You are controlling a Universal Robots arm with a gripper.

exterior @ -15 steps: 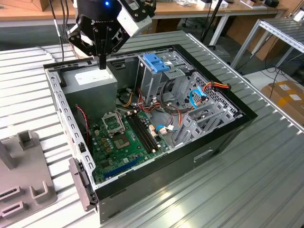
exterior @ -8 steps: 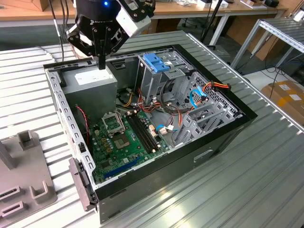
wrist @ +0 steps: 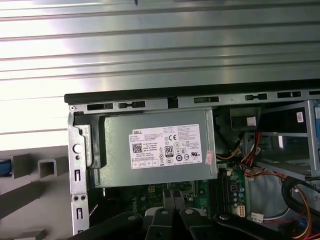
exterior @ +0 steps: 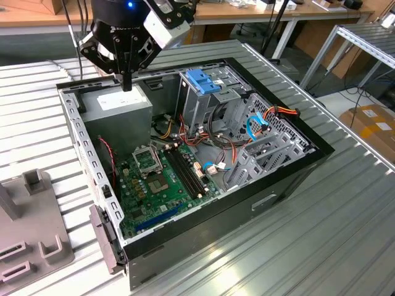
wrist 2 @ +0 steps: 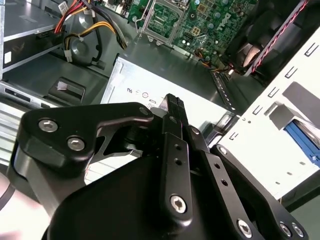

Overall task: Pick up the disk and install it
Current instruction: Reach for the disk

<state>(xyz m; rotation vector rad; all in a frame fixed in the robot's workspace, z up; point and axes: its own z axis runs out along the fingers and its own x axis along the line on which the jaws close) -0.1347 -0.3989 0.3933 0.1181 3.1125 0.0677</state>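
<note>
The gripper (exterior: pixel 126 83) has its fingers drawn together on nothing, pointing straight down just over the grey power supply (exterior: pixel 117 103) in a corner of the open computer case (exterior: pixel 290 179); whether it touches, I can't tell. Beside that box lie the green motherboard (exterior: pixel 157 179) and loose cables, with a blue slotted bracket (exterior: pixel 202 80) in the drive cage. The disk (wrist 2: pixel 303 141) (only a strip of blue rail shows) sits outside the case wall, by grey fixture blocks (wrist: pixel 50 167).
</note>
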